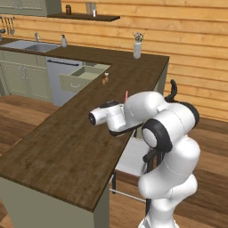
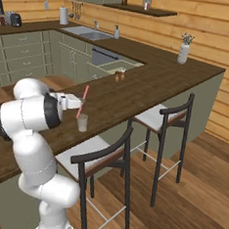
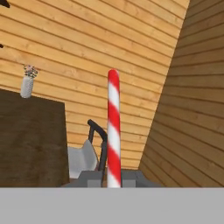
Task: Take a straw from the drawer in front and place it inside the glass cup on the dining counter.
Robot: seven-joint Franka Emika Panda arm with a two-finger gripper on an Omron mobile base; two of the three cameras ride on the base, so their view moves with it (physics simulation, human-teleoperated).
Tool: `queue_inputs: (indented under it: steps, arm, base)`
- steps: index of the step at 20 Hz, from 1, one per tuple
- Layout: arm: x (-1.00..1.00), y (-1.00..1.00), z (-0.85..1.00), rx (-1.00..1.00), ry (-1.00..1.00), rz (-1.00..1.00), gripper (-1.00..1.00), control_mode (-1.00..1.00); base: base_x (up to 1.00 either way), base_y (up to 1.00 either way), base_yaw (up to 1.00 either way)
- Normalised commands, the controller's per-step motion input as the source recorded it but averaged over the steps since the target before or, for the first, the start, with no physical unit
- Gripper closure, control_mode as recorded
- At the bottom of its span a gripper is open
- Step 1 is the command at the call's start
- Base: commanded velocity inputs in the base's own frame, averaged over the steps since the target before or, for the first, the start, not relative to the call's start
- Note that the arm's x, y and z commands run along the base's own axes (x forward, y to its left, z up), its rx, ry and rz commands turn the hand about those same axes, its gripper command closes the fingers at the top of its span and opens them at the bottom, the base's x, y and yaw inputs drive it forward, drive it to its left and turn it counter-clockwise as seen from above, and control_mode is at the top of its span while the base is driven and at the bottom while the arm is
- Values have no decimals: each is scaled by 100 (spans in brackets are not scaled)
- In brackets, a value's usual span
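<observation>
- The gripper [image 2: 79,103] reaches out roughly level over the dining counter [image 1: 67,147], its jaws pinched tight on the middle of the straw [image 2: 82,101].
- In the hand view the straw [image 3: 113,131] rises straight up between the finger tips, red and white bands running along its length, so its long axis stands across the hand's own line of reach.
- From the right base view the straw leans only slightly, its upper end a little toward the far side, its lower end pointing down at the glass cup [image 2: 82,122].
- The glass cup stands upright on the counter near the stool-side edge, right under the straw; whether the straw's lower tip is already past the rim or just above it, I cannot tell.
- The relation that matters: cup mouth directly below, straw close to upright, so I judge the coming move to be a short straight descent and then a release, with little sideways correction.
- Risk, as I judge it: the slight lean could bring the tip against the rim, or tip the light cup.
- Farther off, the drawer [image 1: 82,78] stands pulled open in the cabinet run beyond the counter, well apart from the hand.
</observation>
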Motion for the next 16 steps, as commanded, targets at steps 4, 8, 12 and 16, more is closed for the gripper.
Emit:
queue_inputs:
  steps: [4, 8, 12, 16]
  arm:
    - [19, 0, -24, 0, 0, 0, 100, -100]
    - [22, 0, -20, 0, 0, 0, 100, -100]
    - [29, 0, -11, 0, 0, 0, 100, -100]
    - [30, 0, -7, 0, 0, 0, 100, -100]
  base:
    - [0, 0, 0]
    - [0, 0, 0]
    - [0, 0, 0]
    - [0, 0, 0]
